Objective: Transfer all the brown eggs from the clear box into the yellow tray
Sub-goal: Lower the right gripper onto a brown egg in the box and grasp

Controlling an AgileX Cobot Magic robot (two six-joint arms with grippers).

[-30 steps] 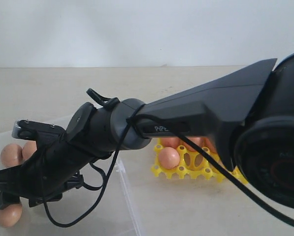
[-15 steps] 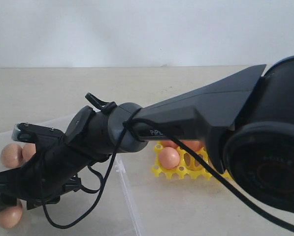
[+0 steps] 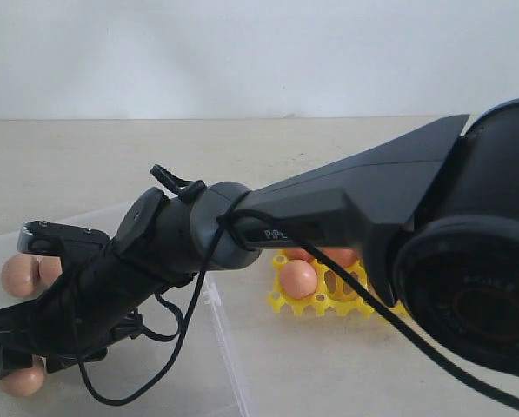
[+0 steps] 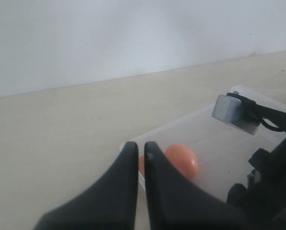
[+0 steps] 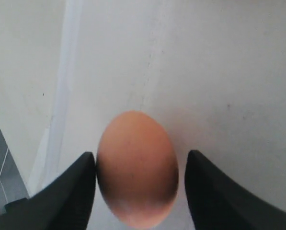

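Note:
My right gripper [image 3: 14, 363] reaches across into the clear box [image 3: 217, 334] and stands open astride a brown egg [image 5: 137, 167] lying on the box floor. One finger [image 5: 73, 189] touches the egg's side; the other finger [image 5: 217, 191] stands a little apart from it. That egg [image 3: 24, 380] peeks out under the gripper in the exterior view. Two more brown eggs [image 3: 20, 274] lie at the box's far left. The yellow tray [image 3: 329, 301] on the right holds a few eggs [image 3: 297, 279], partly hidden by the arm. My left gripper [image 4: 139, 146] is shut and empty, just outside the box's corner.
The right arm's black forearm [image 3: 355, 204] and its cable span the middle of the exterior view and hide much of the tray and box. In the left wrist view the right arm's grey camera block [image 4: 234, 111] hangs over the box, with an egg [image 4: 182, 160] beyond my fingertips.
The right gripper has sunk lower around the egg in the box's near left corner, so less of that egg shows. The arm shifted slightly left. Its jaws kept the same width.

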